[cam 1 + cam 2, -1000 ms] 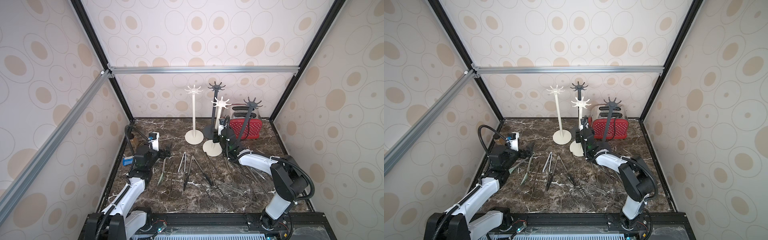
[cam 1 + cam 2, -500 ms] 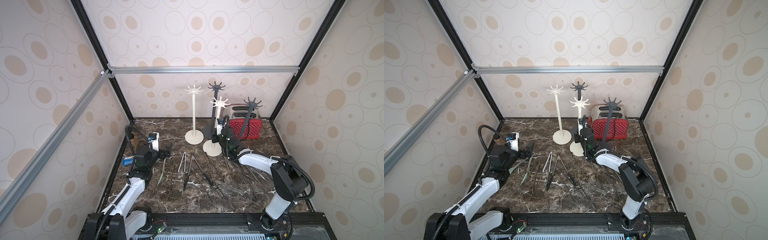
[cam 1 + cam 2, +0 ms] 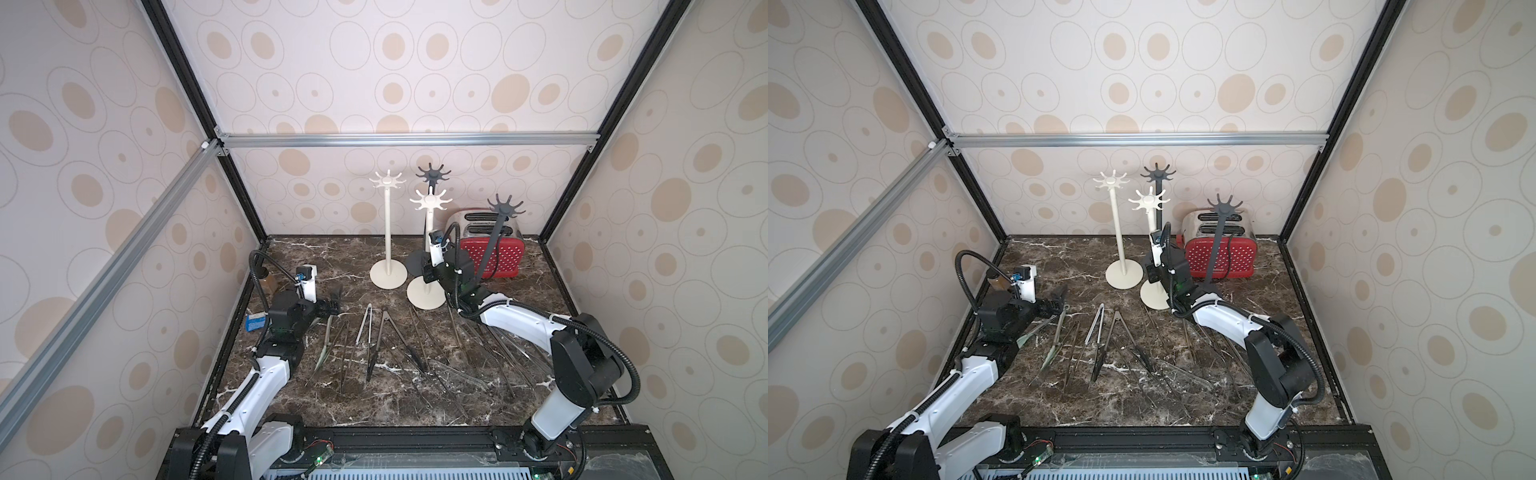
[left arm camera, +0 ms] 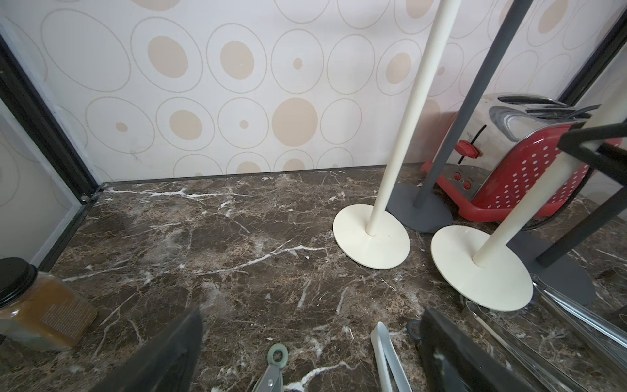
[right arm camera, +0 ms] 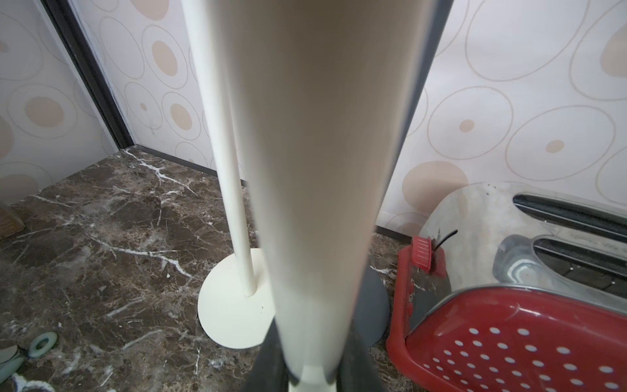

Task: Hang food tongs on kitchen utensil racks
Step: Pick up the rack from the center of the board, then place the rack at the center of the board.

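The right hand [image 5: 310, 359] was closed on the pole of the front cream rack [image 3: 430, 202], low on the pole; in the right wrist view its dark fingers [image 5: 264, 376] sat against the pole on both sides. This rack was upright over the table [image 3: 332, 257], right of centre, with its round base just lifting off the marble. The rear cream rack [image 3: 388, 232] stood just beside it toward the far edge; in the left wrist view the two bases were near each other but apart. The rear dark rack [image 3: 433, 174] stood behind both, its base partly hidden. The right dark rack [image 3: 491, 245] stood in front of the toaster [image 3: 505, 257], near the far right corner. The left hand [image 3: 332, 302] was wide open and held nothing, well above the table near the left edge. The hinge ends of two tongs showed between its fingers [image 4: 169, 353]. The tongs [image 3: 367, 332] lay flat on the table in a loose row across the middle, from beside the left hand to under the right arm, with their hinge ends toward the racks. A green-tipped pair [image 3: 322, 357] lay close to the left hand. A jar [image 4: 40, 305] stood by the left edge.
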`<control>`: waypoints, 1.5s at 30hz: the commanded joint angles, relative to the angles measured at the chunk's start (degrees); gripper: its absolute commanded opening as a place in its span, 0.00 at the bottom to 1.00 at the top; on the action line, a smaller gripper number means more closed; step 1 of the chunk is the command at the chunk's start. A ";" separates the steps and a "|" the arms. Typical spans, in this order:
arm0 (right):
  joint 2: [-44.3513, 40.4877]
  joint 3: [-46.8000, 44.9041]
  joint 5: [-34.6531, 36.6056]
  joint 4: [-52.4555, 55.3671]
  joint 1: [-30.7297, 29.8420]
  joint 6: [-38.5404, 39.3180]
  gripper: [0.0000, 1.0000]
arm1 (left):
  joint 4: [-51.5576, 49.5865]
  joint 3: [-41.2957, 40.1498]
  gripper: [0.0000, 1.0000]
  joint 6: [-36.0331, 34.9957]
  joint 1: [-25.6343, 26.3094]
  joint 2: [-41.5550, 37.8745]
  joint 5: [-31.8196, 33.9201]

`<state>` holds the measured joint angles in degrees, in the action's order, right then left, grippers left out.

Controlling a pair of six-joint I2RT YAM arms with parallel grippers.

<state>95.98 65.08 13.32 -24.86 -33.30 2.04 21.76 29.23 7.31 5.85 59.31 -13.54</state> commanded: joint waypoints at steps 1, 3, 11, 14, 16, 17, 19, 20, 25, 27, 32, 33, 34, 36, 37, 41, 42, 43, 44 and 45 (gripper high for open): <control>-4.66 4.56 -1.23 -8.05 0.26 1.50 0.00 | 0.25 1.30 0.99 0.47 0.22 -1.04 1.06; -4.75 5.04 -1.78 -7.94 0.28 0.92 0.00 | -0.37 1.47 0.99 1.09 0.22 -1.29 2.11; -7.22 8.12 -9.98 -1.47 -2.22 -2.81 0.00 | -13.76 6.27 0.99 5.60 0.22 -5.63 13.24; -6.44 10.47 -10.97 0.61 -5.71 -2.03 0.00 | -19.37 8.09 0.99 6.94 0.22 -7.66 17.32; -5.04 12.33 -11.96 0.97 -7.28 -2.70 0.00 | -22.21 8.97 0.99 7.74 0.22 -9.03 18.93; -3.87 13.53 -12.08 0.91 -8.06 -2.83 0.00 | -23.32 9.36 0.99 8.08 0.22 -9.74 19.52; -1.43 16.25 -12.48 0.96 -9.28 -2.98 0.00 | -25.39 10.10 0.99 8.75 0.22 -10.96 20.25; 0.06 18.02 -12.78 0.95 -9.78 -3.07 0.00 | -26.53 10.50 0.99 9.26 0.22 -11.52 20.78; 7.63 26.54 -14.50 0.51 -11.84 -3.73 0.00 | -31.84 12.86 0.99 11.37 0.22 -12.57 23.13; 10.62 29.73 -15.78 0.02 -11.98 -4.50 0.00 | -33.44 13.53 0.99 12.06 0.22 -12.47 23.54; 18.04 36.91 -18.98 -1.71 -12.31 -5.01 0.00 | -34.44 13.88 0.99 12.72 0.22 -12.13 22.71; 19.32 38.58 -19.95 -1.72 -12.32 -4.89 0.00 | -34.36 13.90 0.99 12.77 0.22 -12.16 22.38; 20.88 40.42 -20.73 -1.60 -12.37 -4.85 0.00 | -34.27 13.75 0.99 12.78 0.21 -12.10 22.12; 23.27 43.07 -22.12 -1.72 -12.47 -4.62 0.00 | -34.37 13.75 0.99 12.73 0.22 -11.80 21.90; 24.47 44.44 -22.74 -1.68 -12.41 -4.61 0.00 | -34.47 13.74 0.99 12.64 0.22 -11.72 21.75; 28.75 49.44 -23.47 -0.79 -12.58 -4.51 0.00 | -34.76 13.42 0.99 12.62 0.22 -11.67 21.46; 30.06 50.97 -23.75 -0.31 -12.58 -4.33 0.00 | -34.77 13.20 0.99 12.70 0.22 -11.67 21.53; 31.23 52.53 -23.93 0.25 -12.62 -4.24 0.00 | -34.89 13.01 0.99 12.89 0.22 -11.74 21.66; 32.48 54.19 -24.33 0.87 -12.66 -4.03 0.00 | -34.94 12.95 0.99 13.05 0.22 -11.86 21.76; 33.94 56.28 -24.69 1.76 -12.61 -3.75 0.00 | -35.02 12.70 0.99 13.16 0.22 -11.94 21.95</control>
<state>129.64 115.02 -9.28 -16.34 -45.36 -2.35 -11.97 40.77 18.85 5.87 47.59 8.01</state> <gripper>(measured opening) 0.197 0.989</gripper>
